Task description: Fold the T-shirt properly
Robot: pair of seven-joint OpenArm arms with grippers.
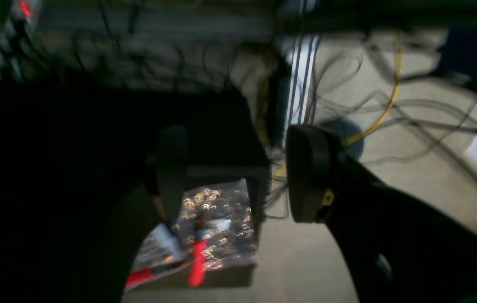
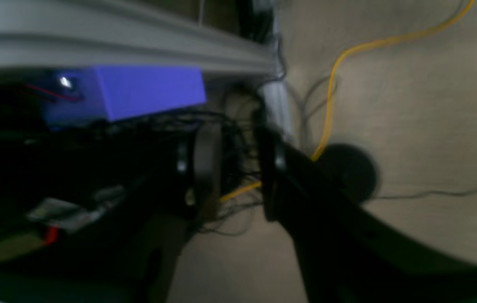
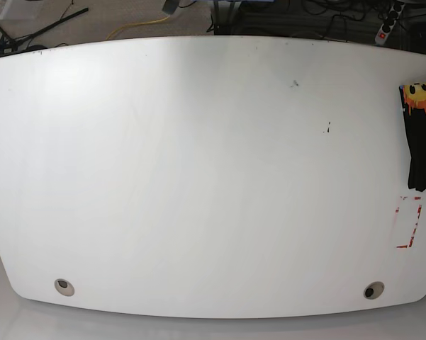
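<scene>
The black T-shirt [image 3: 423, 152] lies at the far right edge of the white table [image 3: 198, 177] in the base view, cut off by the frame, with its orange-yellow sun print [image 3: 419, 95] facing up at the far end. Neither arm shows in the base view. My left gripper [image 1: 240, 172] is open and empty, and its blurred view looks at the floor and cables, away from the table. My right gripper [image 2: 238, 172] is open with a narrower gap, also empty and over the floor. The T-shirt does not show in either wrist view.
A red dashed rectangle [image 3: 409, 222] is marked on the table just in front of the shirt. Two round grommets [image 3: 64, 286] [image 3: 373, 290] sit near the front edge. A yellow cable [image 2: 331, 101], a purple box [image 2: 145, 90] and a box with red tools [image 1: 198, 252] lie off the table.
</scene>
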